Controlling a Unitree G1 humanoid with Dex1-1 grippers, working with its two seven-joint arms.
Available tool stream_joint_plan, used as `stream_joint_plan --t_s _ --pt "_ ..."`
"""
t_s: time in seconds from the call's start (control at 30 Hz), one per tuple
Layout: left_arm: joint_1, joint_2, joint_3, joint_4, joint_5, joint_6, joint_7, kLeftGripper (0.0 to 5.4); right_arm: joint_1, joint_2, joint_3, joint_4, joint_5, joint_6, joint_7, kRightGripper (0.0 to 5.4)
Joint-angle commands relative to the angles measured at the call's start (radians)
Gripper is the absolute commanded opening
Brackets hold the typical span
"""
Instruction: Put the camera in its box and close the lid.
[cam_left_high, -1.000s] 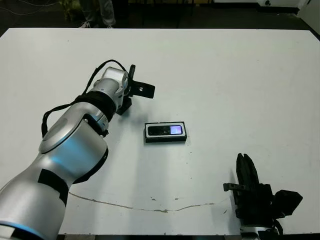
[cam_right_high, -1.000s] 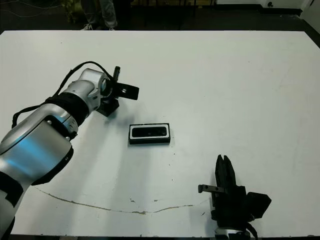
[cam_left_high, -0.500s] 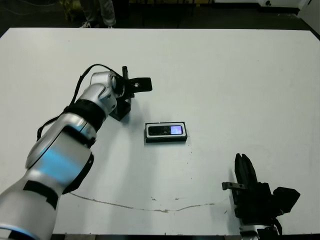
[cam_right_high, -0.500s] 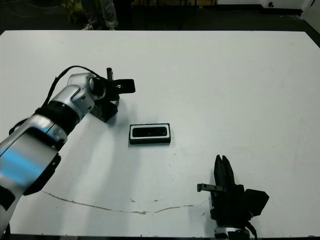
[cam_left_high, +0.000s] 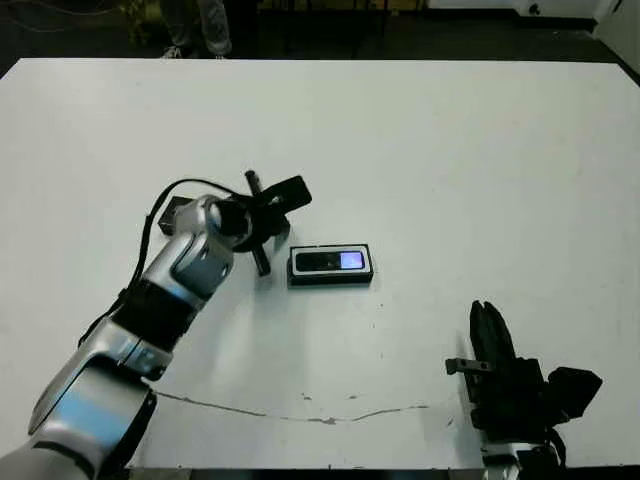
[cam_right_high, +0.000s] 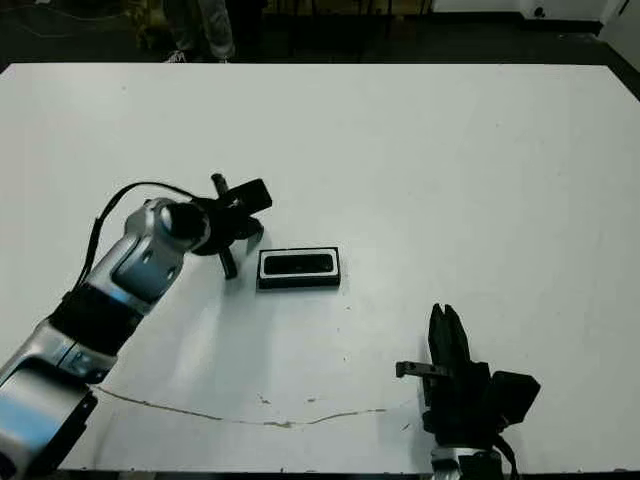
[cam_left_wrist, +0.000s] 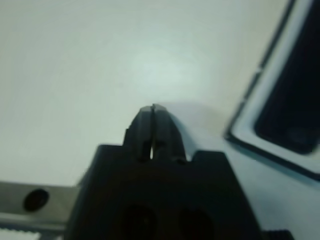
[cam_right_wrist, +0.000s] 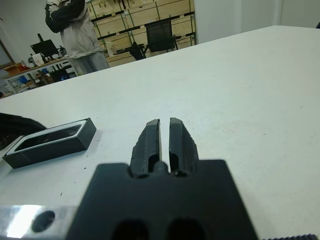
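Left gripper (cam_left_wrist: 152, 107) clenched empty at nine o'clock of box (cam_left_high: 331, 266) holding camera (cam_left_high: 331, 261), right gripper (cam_right_wrist: 165, 122) clenched, idle.

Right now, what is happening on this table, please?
The camera lies screen up in the box near the middle of the table, with no lid on it. The left gripper, shut and empty, is low beside the box. The right gripper, also shut and empty, waits near the table's front edge. A dark shape behind the left arm may be the lid.

Warehouse-type lab: crate shelving (cam_right_wrist: 150, 15), white table (cam_right_wrist: 240, 75).
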Motion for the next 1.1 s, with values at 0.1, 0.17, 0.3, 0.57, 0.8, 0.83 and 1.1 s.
stream_joint_plan --t_s 0.1,0.17,0.3,0.57,0.8,0.83,1.1 --pt "0.154 0.063 0.010 -0.156 -0.082 0.110 -0.032 0.02 0.016 -0.007 -0.005 0.023 0.004 0.003 -0.001 0.00" --pt "0.198 0.079 0.015 -0.251 -0.117 0.158 -0.036 0.02 0.023 -0.008 -0.003 0.001 0.002 0.039 -0.013 0.00" --pt "0.239 0.113 0.031 -0.458 -0.196 0.245 -0.042 0.02 0.026 -0.008 -0.002 -0.008 0.004 0.046 -0.014 0.00" --pt "0.199 0.229 0.243 -0.781 -0.440 0.261 -0.089 0.02 0.024 -0.021 0.002 -0.009 -0.009 0.041 -0.003 0.00" --pt "-0.007 0.413 0.396 -0.707 -0.545 0.164 -0.111 0.02 0.017 -0.022 -0.002 0.005 -0.007 0.037 0.008 0.00" --pt "-0.044 0.441 0.391 -0.657 -0.523 0.124 -0.102 0.02 0.015 -0.024 -0.004 0.013 -0.008 0.028 0.013 0.00" --pt "-0.240 0.518 0.240 -0.191 -0.225 -0.358 0.028 0.02 0.015 -0.029 -0.008 0.007 -0.015 0.037 0.016 0.00"
